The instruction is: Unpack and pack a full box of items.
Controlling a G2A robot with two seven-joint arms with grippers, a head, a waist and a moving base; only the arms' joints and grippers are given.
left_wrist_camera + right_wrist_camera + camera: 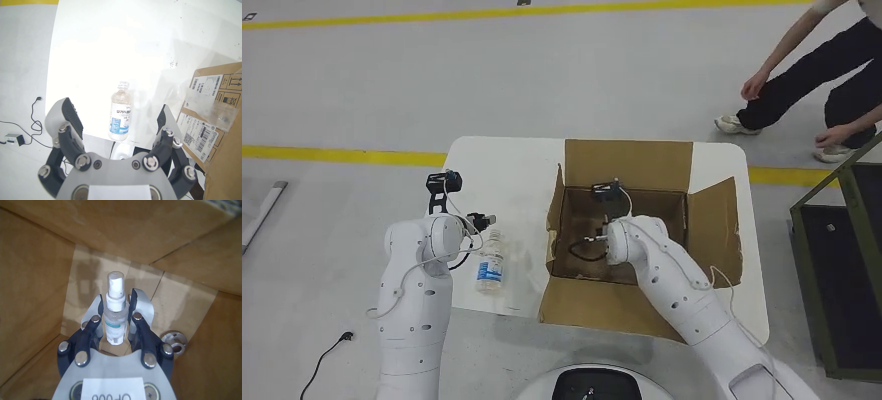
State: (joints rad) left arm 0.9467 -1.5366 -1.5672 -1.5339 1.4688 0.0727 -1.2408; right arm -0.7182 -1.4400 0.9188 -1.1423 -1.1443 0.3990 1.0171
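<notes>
An open cardboard box [637,165] stands on the white table [507,165]. Inside the box my right gripper [116,303] is shut on a small clear spray bottle [115,313] with a white pump and clear cap. The box wall [37,275] surrounds it. A clear bottle [490,262] with a white and blue label lies on the table left of the box. My left gripper [116,113] hovers open short of that bottle [121,113], its pads [72,115] apart and not touching it.
A round metal flange [174,341] lies on the box floor beside the spray bottle. The box's labelled outer side [209,121] is close to the left gripper. A dark metal frame [837,270] stands right of the table. A cable [36,121] lies on the floor.
</notes>
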